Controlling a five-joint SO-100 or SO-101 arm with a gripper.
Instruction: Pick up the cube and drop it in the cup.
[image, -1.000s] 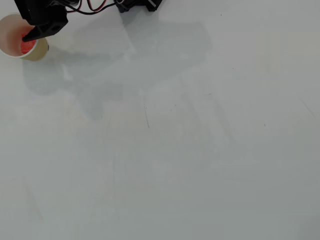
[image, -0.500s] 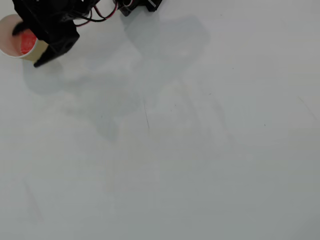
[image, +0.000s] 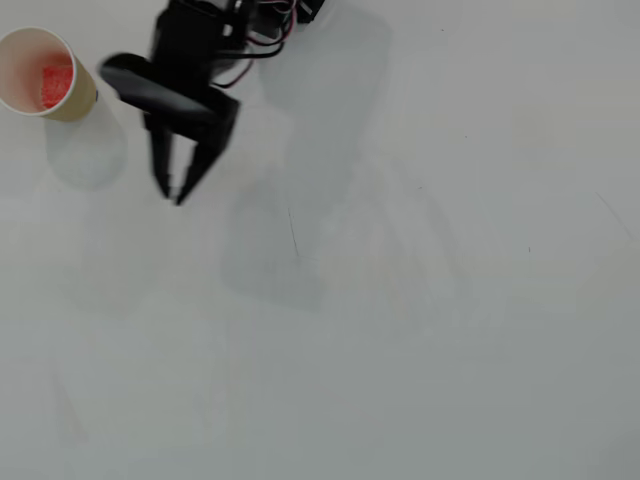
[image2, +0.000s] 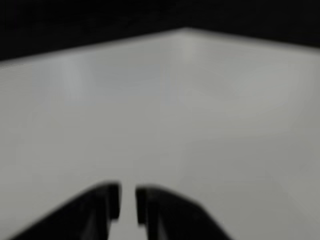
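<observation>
The cup, cream-white inside with a tan wall, stands at the far left of the overhead view. The red speckled cube lies inside it. My black gripper hangs over bare table to the right of the cup and well clear of it, pointing toward the bottom of the view. Its fingers are drawn almost together with only a thin slit between them, and they hold nothing. The wrist view shows the gripper with that same narrow slit above blurred white table, and neither cup nor cube.
The white table stretches wide and bare to the right and toward the bottom of the overhead view. The arm's base and red and black cables sit at the top edge. In the wrist view the table's far edge meets darkness.
The gripper has left the cup's rim and swung right and down over the table, closing its fingers. The cube stays in the cup.
</observation>
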